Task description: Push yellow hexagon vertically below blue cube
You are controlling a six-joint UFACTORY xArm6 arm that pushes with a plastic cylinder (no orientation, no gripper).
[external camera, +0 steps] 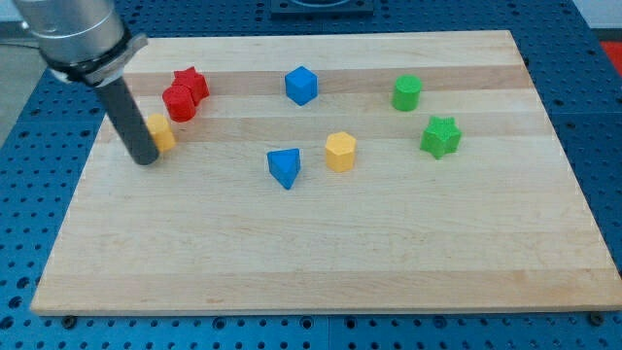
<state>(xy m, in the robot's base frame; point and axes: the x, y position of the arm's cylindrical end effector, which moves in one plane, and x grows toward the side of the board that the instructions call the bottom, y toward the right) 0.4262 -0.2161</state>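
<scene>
A wooden surface (321, 262) holds eight blocks: two red, two blue, two green, two yellow. My tip (146, 158) touches one yellow block (161, 131) at the view's left. The yellow hexagon (340, 152) sits below-right of the blue cube (301, 86). There is no claw, only a rod.

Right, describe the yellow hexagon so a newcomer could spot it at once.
Start at the wooden board and find the blue cube near the view's top centre. Below it and slightly to the view's right sits the yellow hexagon, just right of the blue triangle. The other yellow block is far left, touching my tip.
</scene>
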